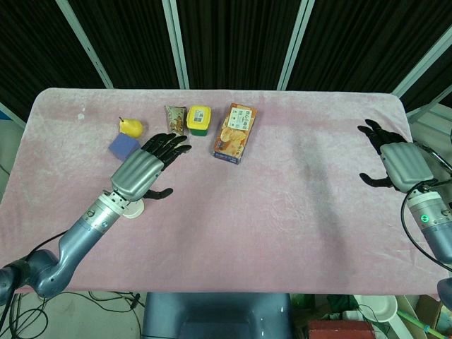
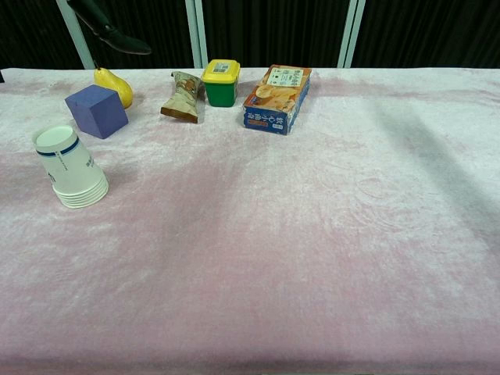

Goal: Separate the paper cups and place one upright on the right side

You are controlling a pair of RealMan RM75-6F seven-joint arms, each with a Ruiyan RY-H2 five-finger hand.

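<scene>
A stack of white paper cups (image 2: 69,168) with a blue band stands base-up and slightly tilted at the table's left in the chest view. In the head view only a white edge of the cups (image 1: 133,209) shows beneath my left wrist. My left hand (image 1: 145,169) hovers above the stack, fingers stretched out and apart, holding nothing. Its dark fingertips (image 2: 105,31) show at the top left of the chest view. My right hand (image 1: 395,159) hangs at the table's far right edge, fingers spread and empty.
Along the back left stand a purple cube (image 2: 96,110), a yellow pear (image 2: 113,84), a crumpled snack packet (image 2: 183,97), a green tub with a yellow lid (image 2: 221,82) and an orange box (image 2: 277,98). Pink cloth (image 2: 328,234) covers the table.
</scene>
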